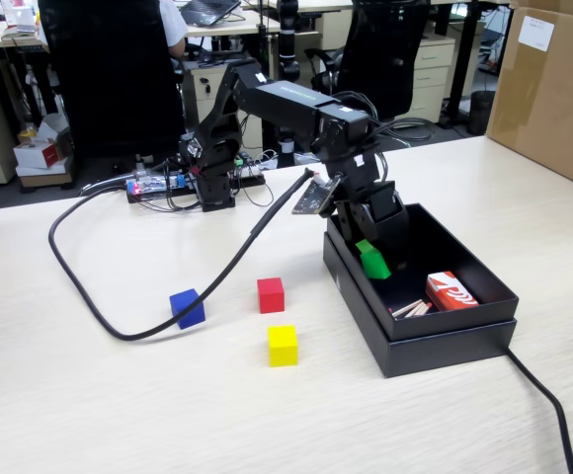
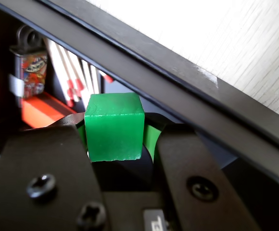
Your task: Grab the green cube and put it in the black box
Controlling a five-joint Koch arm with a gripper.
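The green cube [image 1: 374,263] [image 2: 114,127] sits between the jaws of my gripper [image 1: 370,253] [image 2: 116,132], which is shut on it. In the fixed view the gripper reaches down into the left part of the black box [image 1: 435,351], with the cube below the rim. The wrist view shows the cube pressed between the two black jaws. The box's dark wall [image 2: 178,82] runs diagonally just behind it.
Inside the box lie a red and white pack [image 1: 450,291] and several matches [image 1: 412,309]. On the table to the box's left are a red cube [image 1: 271,294], a yellow cube [image 1: 283,346] and a blue cube [image 1: 187,308]. A black cable [image 1: 119,321] loops there. A brown carton [image 1: 553,89] stands at the far right.
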